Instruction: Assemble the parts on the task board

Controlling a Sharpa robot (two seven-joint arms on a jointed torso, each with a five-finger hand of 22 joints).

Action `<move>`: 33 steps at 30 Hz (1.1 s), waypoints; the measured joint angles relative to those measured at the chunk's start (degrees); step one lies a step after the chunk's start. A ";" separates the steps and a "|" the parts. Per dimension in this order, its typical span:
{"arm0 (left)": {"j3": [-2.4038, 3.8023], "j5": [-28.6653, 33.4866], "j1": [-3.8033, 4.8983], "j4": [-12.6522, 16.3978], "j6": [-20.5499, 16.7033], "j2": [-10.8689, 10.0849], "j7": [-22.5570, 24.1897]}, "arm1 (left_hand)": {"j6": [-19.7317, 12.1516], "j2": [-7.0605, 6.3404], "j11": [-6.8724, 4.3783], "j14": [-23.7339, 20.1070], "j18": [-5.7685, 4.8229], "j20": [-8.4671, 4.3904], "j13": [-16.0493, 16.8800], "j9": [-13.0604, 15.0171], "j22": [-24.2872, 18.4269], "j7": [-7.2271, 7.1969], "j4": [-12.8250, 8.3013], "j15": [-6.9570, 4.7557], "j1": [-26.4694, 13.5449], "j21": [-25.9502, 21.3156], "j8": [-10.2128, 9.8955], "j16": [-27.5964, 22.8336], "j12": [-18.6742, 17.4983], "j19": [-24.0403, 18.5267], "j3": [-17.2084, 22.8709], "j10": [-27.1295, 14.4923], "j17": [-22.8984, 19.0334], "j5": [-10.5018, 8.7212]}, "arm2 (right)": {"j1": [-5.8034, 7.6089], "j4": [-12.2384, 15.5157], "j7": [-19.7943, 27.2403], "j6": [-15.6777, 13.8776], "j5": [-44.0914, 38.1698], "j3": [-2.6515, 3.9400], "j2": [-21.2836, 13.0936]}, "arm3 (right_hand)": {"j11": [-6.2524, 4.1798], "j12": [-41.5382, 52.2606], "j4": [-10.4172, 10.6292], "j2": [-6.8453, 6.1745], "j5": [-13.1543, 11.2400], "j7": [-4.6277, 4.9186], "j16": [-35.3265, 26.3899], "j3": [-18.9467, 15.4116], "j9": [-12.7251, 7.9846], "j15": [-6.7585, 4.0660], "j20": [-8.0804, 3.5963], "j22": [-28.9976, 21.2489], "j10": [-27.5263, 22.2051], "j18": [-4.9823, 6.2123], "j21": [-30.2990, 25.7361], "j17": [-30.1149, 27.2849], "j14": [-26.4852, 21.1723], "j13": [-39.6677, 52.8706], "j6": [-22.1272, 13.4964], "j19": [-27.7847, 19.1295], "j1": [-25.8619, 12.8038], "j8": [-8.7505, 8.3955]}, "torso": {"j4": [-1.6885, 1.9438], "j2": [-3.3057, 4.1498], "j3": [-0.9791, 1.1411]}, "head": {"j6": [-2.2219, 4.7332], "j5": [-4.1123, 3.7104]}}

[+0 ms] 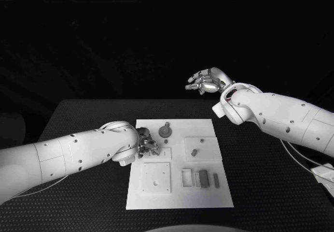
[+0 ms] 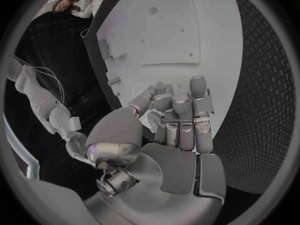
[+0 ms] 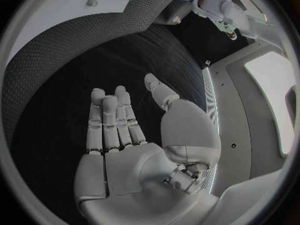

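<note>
Hands: two are being shown. The left hand [image 1: 146,144], fingers curled and probably holding a part, is being kept over one task board [image 1: 209,193]; the right hand [image 1: 206,82] is being held raised beyond the table [image 1: 83,116], fingers apart and empty.

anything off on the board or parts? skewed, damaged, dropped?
Nothing stands out. The task board lies flat and square on the table, with the parts on it. The left hand is over its left edge; the right hand is raised beyond it, holding nothing.

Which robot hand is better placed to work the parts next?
Left, probably. The left robot hand hangs over the task board beside the parts; the right robot hand is raised beyond the table's far edge.
</note>
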 measured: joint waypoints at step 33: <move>0.06 -1.92 -0.14 -0.25 0.84 0.84 0.07 | 0.46 -0.56 -0.94 -0.66 -0.10 -0.19 -2.14 1.14 -0.03 -0.24 0.71 0.63 -1.58 -0.45 0.76 3.53 1.10 0.21 0.93 0.29 -4.59 3.68 | 0.00 -0.23 -0.20 0.29 -0.37 0.00 0.50 | 0.00 0.00 0.00 0.00 0.00 0.08 0.00 0.00 0.00 0.11 0.00 -0.05 0.00 -0.04 0.00 -0.09 -0.09 -0.41 -0.03 0.00 0.00 0.00 | -0.04 0.00 0.02 | -0.57 -0.05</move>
